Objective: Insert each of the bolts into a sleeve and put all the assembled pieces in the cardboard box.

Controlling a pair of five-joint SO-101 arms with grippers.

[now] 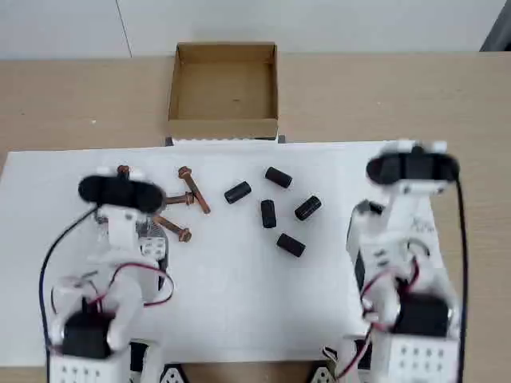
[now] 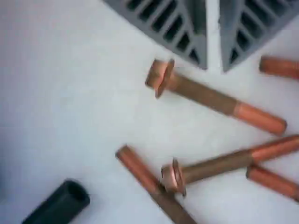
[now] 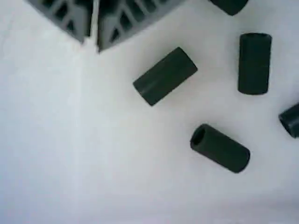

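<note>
Cardboard box (image 1: 223, 88) open-topped at far side of table, beyond sheet edge. Copper bolts (image 1: 188, 195) lying loose in cluster by my left gripper (image 2: 214, 65). Five black sleeves (image 1: 271, 209) scattered mid-sheet, nearer my right gripper (image 3: 93, 44); bolts and sleeves apart. White sheet (image 1: 239, 279) over wooden table (image 1: 359, 96), pale wall (image 1: 319, 24) behind. Left fingers (image 2: 182, 28) drawn almost together, thin slit between, gripping nothing, tips just beside flanged bolt (image 2: 210, 95). Right fingers (image 3: 70, 14) likewise, gripping nothing, near nearest sleeve (image 3: 164, 76)
</note>
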